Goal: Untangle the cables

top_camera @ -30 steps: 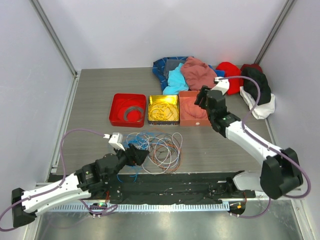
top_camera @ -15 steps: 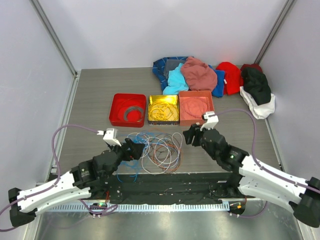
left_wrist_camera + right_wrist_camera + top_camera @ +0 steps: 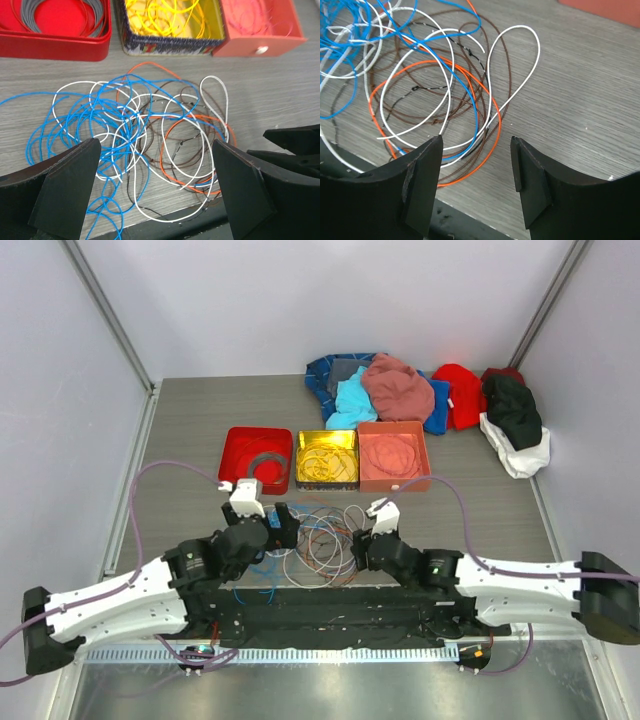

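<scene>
Lower centre of the top view: left hand (image 3: 155,150) spread wide over the cables (image 3: 125,122), right hand (image 3: 476,142) parted, gripping nothing, above surface (image 3: 580,90).

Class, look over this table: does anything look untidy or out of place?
Yes: the thin blue, white, orange and brown wires lie tangled in a loose heap on the grey table, near three square trays whose wires sit coiled by colour.

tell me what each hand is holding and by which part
Nothing is held: the left hand and the right hand both hang open, empty, over the tangle of thin coloured wires.
</scene>
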You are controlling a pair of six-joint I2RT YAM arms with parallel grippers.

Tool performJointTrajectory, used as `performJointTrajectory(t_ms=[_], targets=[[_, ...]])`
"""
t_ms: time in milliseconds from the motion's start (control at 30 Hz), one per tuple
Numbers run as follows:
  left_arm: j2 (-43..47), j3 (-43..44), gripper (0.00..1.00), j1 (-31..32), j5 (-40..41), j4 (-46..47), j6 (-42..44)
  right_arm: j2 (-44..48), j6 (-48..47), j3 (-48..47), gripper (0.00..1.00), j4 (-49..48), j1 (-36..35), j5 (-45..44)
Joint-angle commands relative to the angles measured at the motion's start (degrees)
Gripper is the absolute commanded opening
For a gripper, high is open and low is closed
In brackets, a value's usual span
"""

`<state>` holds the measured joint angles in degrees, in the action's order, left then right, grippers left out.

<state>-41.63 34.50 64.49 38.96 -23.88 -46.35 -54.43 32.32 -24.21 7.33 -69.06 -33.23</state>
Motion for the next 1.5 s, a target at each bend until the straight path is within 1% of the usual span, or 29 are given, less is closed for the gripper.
performJointTrajectory(t_ms=[0,33,200,367,467,533,600,667,700,833,933,1133,1200,1367,1467], targets=[[-2.23,1.89,1.00,0.11,-0.81,0.23,-0.67,-4.97,0.64,-2.42,0.64,-10.57,-0.55,-1.84],[-1.97,1.54,1.00,0.11,-1.08,0.50,-0.59,-7.50,0.64,-2.86,0.65,-12.93,-0.47,-1.05],[3.37,-1.10,1.00,0.11,-1.78,1.38,-0.15,-14.55,-1.72,-7.96,0.66,-14.80,-0.46,0.62],[9.01,-4.70,1.00,0.11,-2.22,0.06,-1.02,-17.37,-2.08,-9.10,0.63,-14.63,-0.55,5.36],[11.74,-6.72,1.00,0.11,-2.40,-0.55,-1.90,-16.58,-0.42,-9.19,0.62,-11.12,-1.25,3.01],[12.88,-7.43,1.00,0.11,-2.75,-0.47,-2.25,-14.22,1.68,-8.67,0.61,-7.70,-1.17,-1.12],[13.06,-8.13,1.00,0.11,-3.01,-0.29,-2.52,-11.33,3.36,-8.31,0.61,-2.10,-1.17,-6.02],[12.80,-8.57,1.00,0.11,-3.28,0.15,-2.52,-9.65,5.73,-7.96,0.61,1.00,-1.08,-7.80],[12.54,-8.57,1.00,0.11,-3.36,0.50,-2.52,-8.77,6.35,-7.70,0.61,3.63,-1.08,-8.42],[10.26,-9.19,1.00,0.11,-4.42,2.95,-2.43,-8.23,10.83,-5.69,0.60,6.99,-1.08,-8.52],[8.59,-9.19,1.00,0.11,-5.29,4.27,-2.52,-9.02,12.85,-4.19,0.58,6.56,-1.08,-7.64],[7.52,-9.19,1.00,0.11,-5.91,4.72,-2.78,-11.57,13.56,-2.52,0.52,4.36,-1.08,-6.76],[7.70,-9.36,1.00,0.11,-5.91,4.72,-2.96,-12.01,13.56,-2.25,0.51,3.66,-0.99,-7.11],[7.79,-9.72,1.00,0.11,-5.83,4.98,-3.31,-14.20,13.91,-1.72,0.43,2.60,-1.08,-8.34],[7.53,-9.72,1.00,0.11,-5.91,5.24,-3.40,-14.73,14.00,-1.37,0.41,1.20,-0.99,-8.60]])
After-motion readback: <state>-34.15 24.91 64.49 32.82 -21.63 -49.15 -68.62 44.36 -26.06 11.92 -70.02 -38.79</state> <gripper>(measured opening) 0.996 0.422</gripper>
